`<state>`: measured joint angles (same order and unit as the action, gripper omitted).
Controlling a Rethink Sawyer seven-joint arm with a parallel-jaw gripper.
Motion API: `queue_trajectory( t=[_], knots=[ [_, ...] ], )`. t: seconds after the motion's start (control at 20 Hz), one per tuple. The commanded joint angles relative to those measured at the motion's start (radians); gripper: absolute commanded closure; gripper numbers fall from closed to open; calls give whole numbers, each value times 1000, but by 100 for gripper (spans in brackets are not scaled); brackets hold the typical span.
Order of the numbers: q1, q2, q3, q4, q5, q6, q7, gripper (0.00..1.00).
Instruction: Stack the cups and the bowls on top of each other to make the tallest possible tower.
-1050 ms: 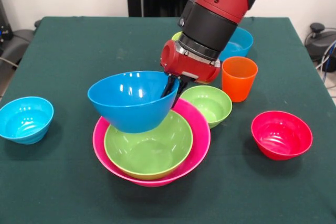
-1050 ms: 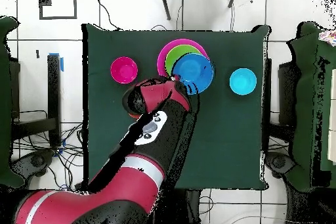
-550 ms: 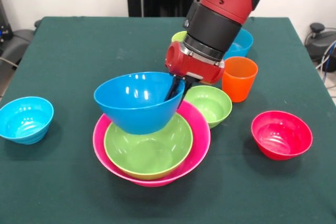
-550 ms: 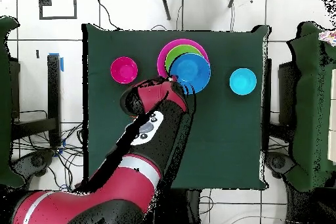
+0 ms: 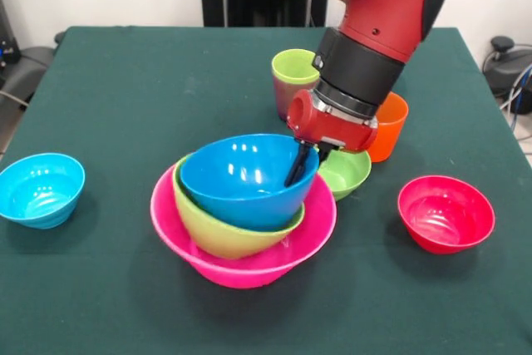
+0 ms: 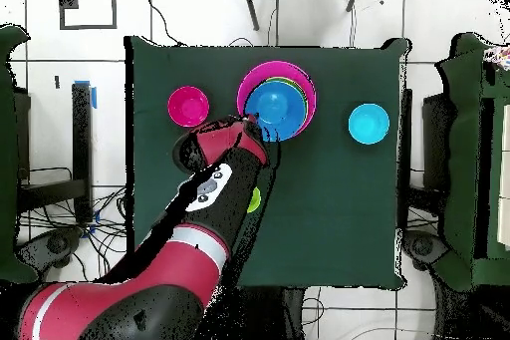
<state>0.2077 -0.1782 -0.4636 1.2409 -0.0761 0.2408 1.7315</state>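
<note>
Glossy plastic throughout: huge pink bowl low on the green table, large green bowl nested in it and tipped toward the picture's right in the front view, large blue bowl seated inside the green one. Together, the tower, three bowls deep. Gripper at the blue bowl's rim on its right side in the front view, dark fingers pinching that rim, one finger reaching down inside the bowl. Red and black arm slanting down from the top edge.

Small green bowl just behind the tower on its right, partly hidden by the wrist. Orange cup beside it, upright, mostly covered by the arm. Lime green cup farther back, upright. Small red bowl apart on the right of the front view; small light-blue bowl well apart on the left. Both single bowls also plain from overhead, flanking the tower on opposite sides.
</note>
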Motion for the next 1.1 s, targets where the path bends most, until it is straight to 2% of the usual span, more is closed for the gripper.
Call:
queue_trajectory(
  t=[0.05, 0.3, 1.1],
  knots=[
    [3, 51, 101, -27, 31, 42, 150, 100],
    [-10, 51, 113, 5, 22, -24, 153, 100],
    [-85, 29, 188, -5, -28, -23, 50, 100]
  ],
)
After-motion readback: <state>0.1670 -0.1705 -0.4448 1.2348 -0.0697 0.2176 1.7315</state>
